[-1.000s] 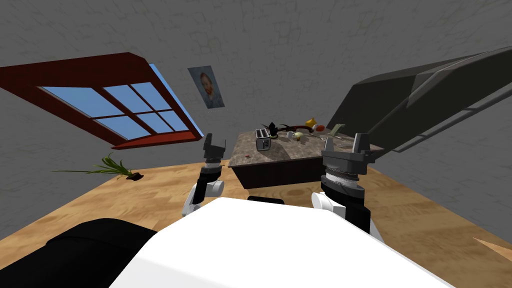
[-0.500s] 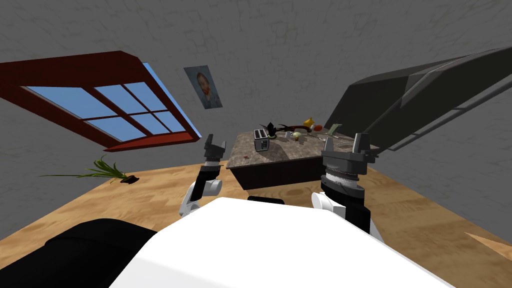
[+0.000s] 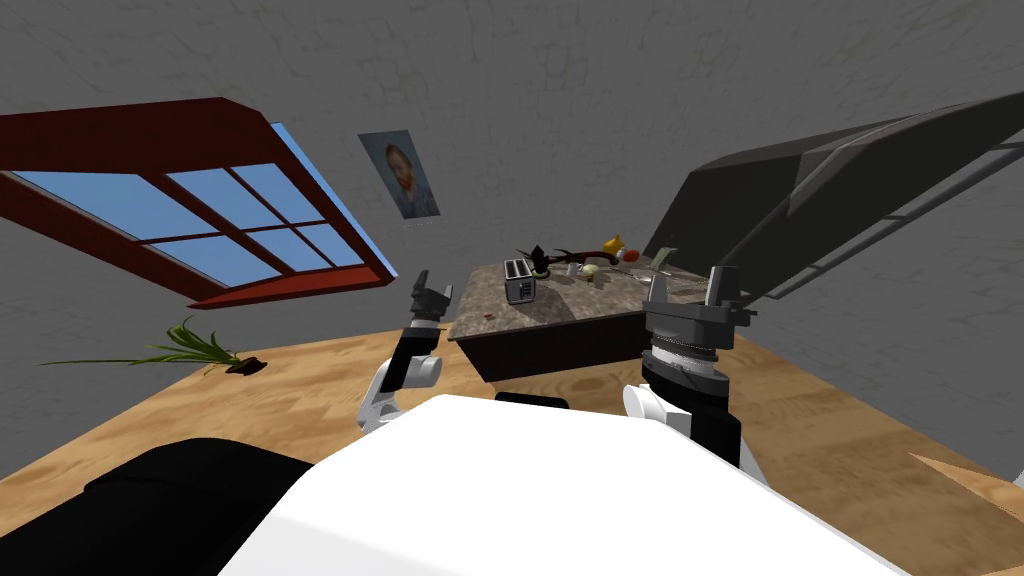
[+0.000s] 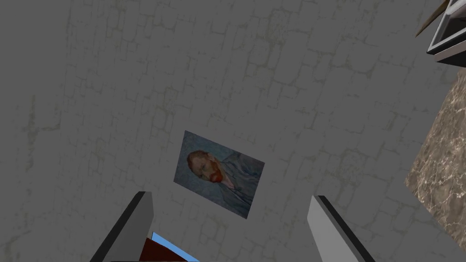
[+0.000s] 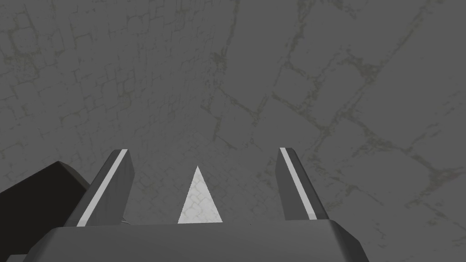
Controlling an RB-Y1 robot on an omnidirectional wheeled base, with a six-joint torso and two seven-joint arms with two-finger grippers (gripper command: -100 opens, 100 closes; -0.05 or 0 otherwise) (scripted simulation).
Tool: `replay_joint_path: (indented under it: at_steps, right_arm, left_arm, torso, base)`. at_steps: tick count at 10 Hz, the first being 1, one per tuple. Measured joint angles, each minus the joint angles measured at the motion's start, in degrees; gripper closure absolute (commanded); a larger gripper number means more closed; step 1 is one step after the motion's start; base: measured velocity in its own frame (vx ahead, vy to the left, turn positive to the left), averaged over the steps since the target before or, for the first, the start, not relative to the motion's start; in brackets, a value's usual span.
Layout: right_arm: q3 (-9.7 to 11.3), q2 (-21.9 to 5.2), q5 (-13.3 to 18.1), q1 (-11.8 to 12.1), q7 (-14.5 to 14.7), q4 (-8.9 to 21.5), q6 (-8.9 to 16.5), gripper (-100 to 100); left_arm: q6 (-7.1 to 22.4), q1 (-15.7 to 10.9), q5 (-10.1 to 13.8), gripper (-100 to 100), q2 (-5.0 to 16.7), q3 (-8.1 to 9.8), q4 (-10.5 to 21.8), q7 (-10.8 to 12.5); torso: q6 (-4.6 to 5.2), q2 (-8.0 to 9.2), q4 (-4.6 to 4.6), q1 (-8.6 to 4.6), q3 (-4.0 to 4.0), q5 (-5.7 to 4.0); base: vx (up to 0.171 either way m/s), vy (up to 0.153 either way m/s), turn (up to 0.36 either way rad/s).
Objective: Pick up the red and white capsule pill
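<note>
The capsule pill (image 3: 488, 316) is a tiny red speck near the front left corner of the brown marbled table (image 3: 560, 308), some way ahead of me in the head view. My left gripper (image 3: 432, 286) is raised left of that corner, away from the pill, and its fingers stand open with nothing between them (image 4: 232, 218). A strip of the tabletop (image 4: 443, 168) lies off to one side of this hand. My right gripper (image 3: 688, 283) is held up in front of the table's right end, open and empty (image 5: 202, 182).
On the table stand a toaster (image 3: 519, 281), a dark plant (image 3: 540, 258), a small cup (image 3: 573, 269) and several small items at the back. A big dark grey slanted structure (image 3: 830, 190) lies right of the table. A plant (image 3: 190, 350) lies on the wooden floor.
The whole head picture has slid left, the window and floor plant most, so I have turned or moved. The left gripper sits slightly nearer the table's corner. The right arm is unchanged.
</note>
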Motion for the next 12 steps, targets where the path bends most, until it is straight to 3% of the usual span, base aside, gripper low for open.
replay_joint_path:
  at_steps: [12]
  right_arm:
    - [0.0,0.0,0.0,0.0,0.0,0.0,0.0,0]
  left_arm:
    - [16.82,-3.09,1.96,-100,1.15,4.8,2.59,11.71]
  torso:
    - [0.0,0.01,0.0,-0.04,0.01,-0.01]
  base:
    - [0.019,-0.018,-0.043]
